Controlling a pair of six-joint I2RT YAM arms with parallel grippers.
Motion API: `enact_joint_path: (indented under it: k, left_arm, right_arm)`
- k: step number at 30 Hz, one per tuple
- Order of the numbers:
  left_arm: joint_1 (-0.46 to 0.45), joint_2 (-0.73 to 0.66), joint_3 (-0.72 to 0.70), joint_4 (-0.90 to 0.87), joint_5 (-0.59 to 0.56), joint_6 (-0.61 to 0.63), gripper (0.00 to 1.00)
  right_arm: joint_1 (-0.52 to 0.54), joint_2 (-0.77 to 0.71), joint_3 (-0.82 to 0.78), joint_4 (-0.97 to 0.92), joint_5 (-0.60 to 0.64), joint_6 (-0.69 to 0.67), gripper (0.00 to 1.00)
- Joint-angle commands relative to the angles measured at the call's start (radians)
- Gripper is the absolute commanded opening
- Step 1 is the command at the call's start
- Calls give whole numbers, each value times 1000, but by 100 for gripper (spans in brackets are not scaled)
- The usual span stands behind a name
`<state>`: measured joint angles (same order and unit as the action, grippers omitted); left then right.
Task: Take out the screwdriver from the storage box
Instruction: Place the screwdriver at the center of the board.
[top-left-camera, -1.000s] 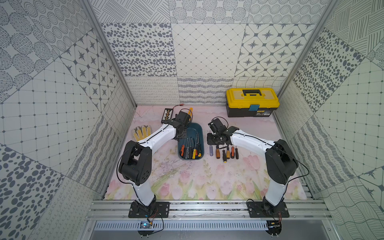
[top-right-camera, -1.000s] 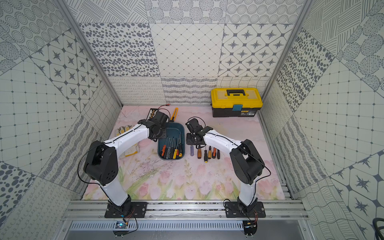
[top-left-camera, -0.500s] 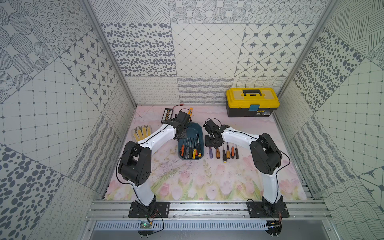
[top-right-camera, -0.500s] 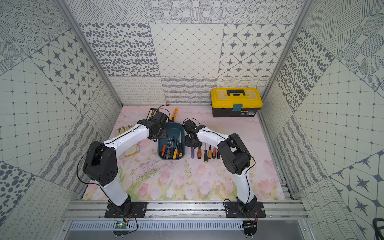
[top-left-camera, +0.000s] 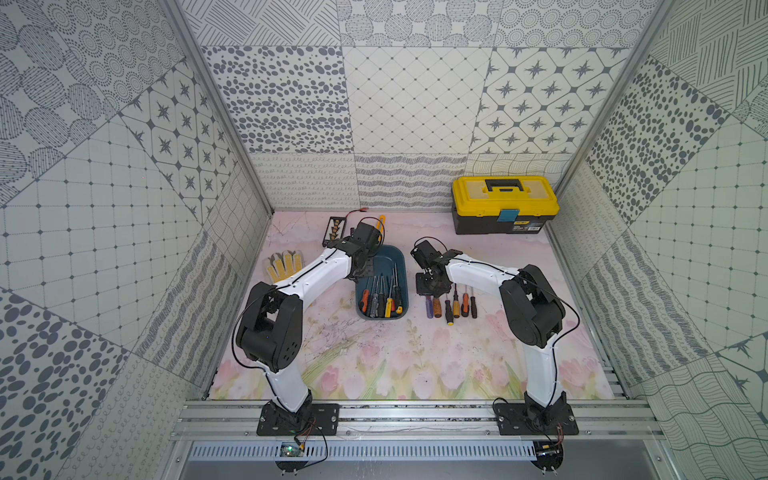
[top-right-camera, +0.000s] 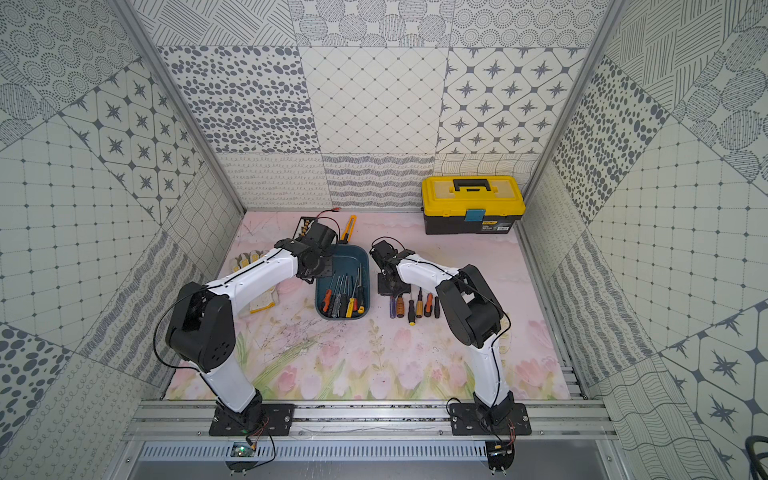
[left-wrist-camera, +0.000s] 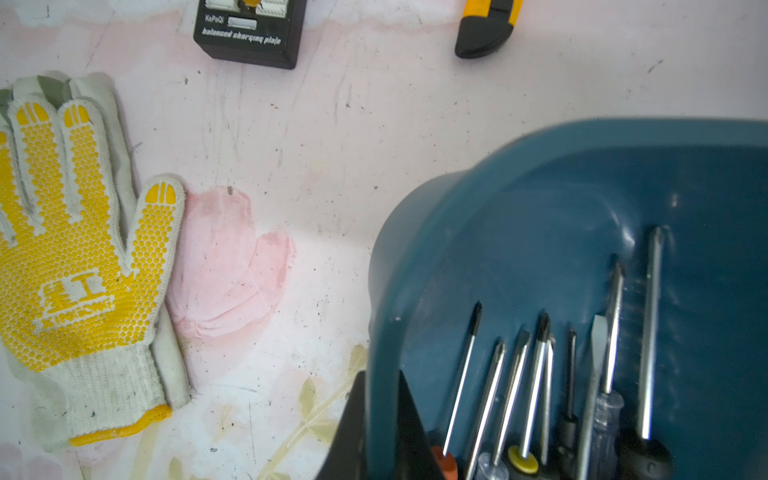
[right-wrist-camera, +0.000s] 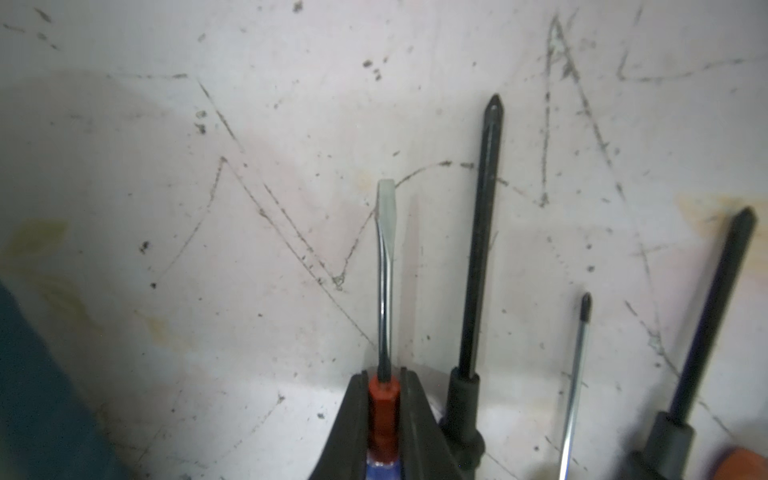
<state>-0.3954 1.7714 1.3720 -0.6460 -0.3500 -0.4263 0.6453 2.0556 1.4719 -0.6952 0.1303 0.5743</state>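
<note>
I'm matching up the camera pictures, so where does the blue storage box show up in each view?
Top views: storage box at mid-table, between the two arms.
Left wrist view: its rim fills the lower right, left tool clamped on the wall.
Right wrist view: only a blurred teal edge at lower left.
Shared landmark in all but the left wrist view: the row of screwdrivers beside it.

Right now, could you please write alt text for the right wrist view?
The right gripper is shut on a flat-blade screwdriver by its red collar, above a scuffed pale mat. Three more screwdrivers lie alongside it.
</note>
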Motion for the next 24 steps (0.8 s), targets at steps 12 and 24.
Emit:
enact_joint_path:
  k: [12, 24]
  left_arm:
    - [4, -4, 3, 31, 5, -20, 0]
    - [4, -1, 5, 29, 8, -20, 0]
  right_arm:
    - [-19, -4, -49, -38, 65, -14, 0]
    - [-19, 12, -39, -47, 42, -30, 8]
